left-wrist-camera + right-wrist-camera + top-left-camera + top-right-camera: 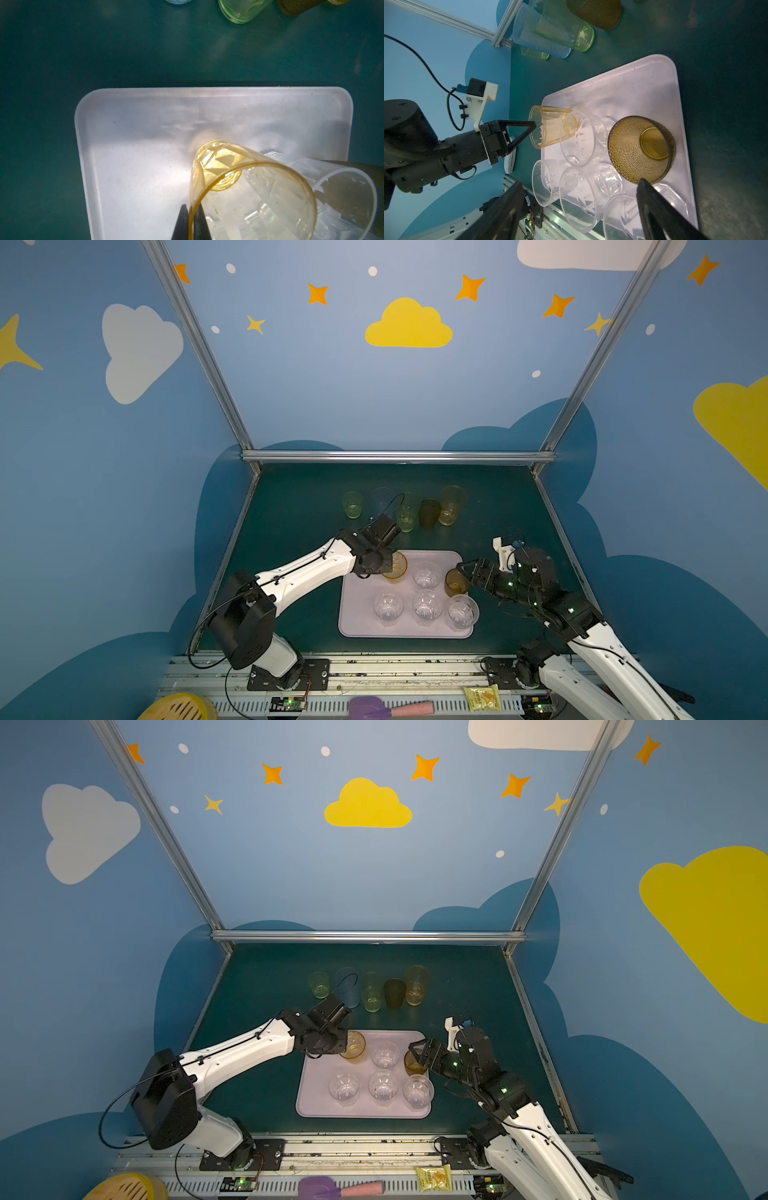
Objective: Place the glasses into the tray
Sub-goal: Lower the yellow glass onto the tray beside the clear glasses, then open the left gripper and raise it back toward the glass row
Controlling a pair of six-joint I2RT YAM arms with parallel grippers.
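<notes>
The left pincer [190,208] grips the amber glass [397,566] by its rim at the tray's [358,616] far corner, so release looks next, while the right pincer [464,572] gapes open beside the brown glass [454,584] in the tray.

Blue walls [332,398] with yellow and white clouds [409,325] and orange stars [318,294] enclose a dark teal tabletop [299,506], edged by aluminium rails [399,456].

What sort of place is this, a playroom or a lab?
Likely a robot test booth: two arms bolted to a metal rail, a green table fenced by cloud-painted panels, tumblers gathered on a tray.
</notes>
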